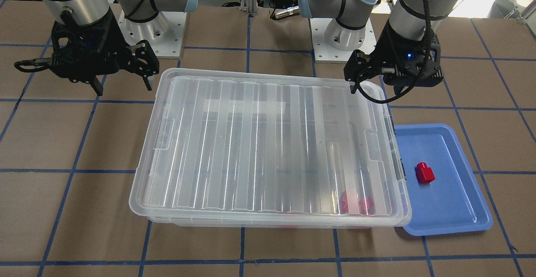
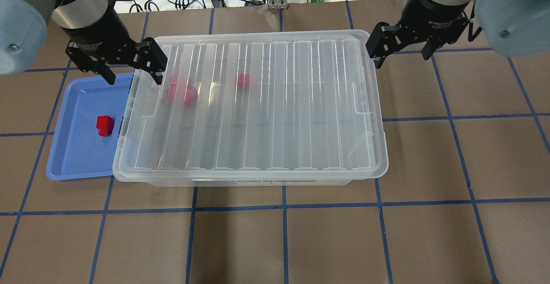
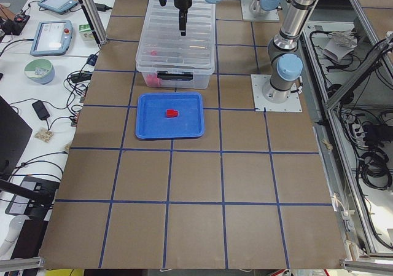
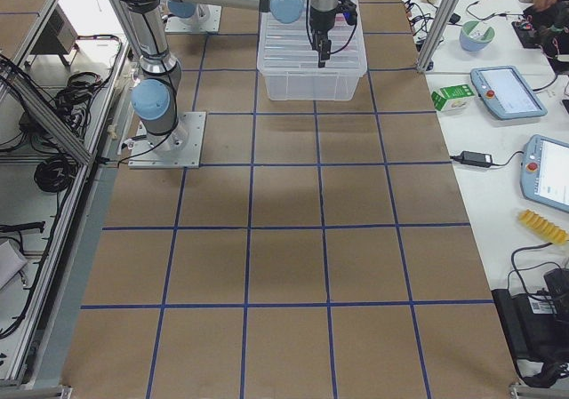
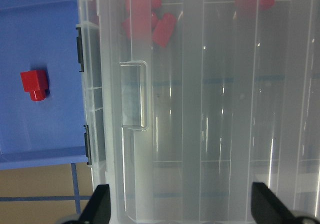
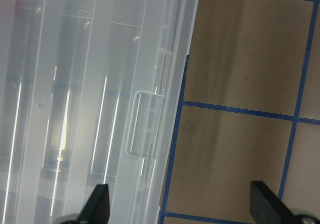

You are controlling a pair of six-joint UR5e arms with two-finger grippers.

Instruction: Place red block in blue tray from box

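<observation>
You've got 1 red block [image 2: 104, 125] lying flat in the blue tray [image 2: 73, 155], roughly mid-tray, nothing touching it. There's 1 tray and 1 box [image 2: 258, 173], and the tray sits just beside the box's left end, its near edge hidden under the box's overhanging rim in the overhead view. The ribbed lid [image 2: 279, 103] is on. Through it you can count at least 3 more red shapes [image 2: 185, 91] toward the left end, but they're blurred and overlapping, so the exact number is hard to call. The 2 grippers are both empty. The left gripper [image 2: 133, 71] hangs over the box's left end with its jaws spread wide. The right gripper [image 2: 401, 56] hovers at the far right corner, jaws also apart.
</observation>
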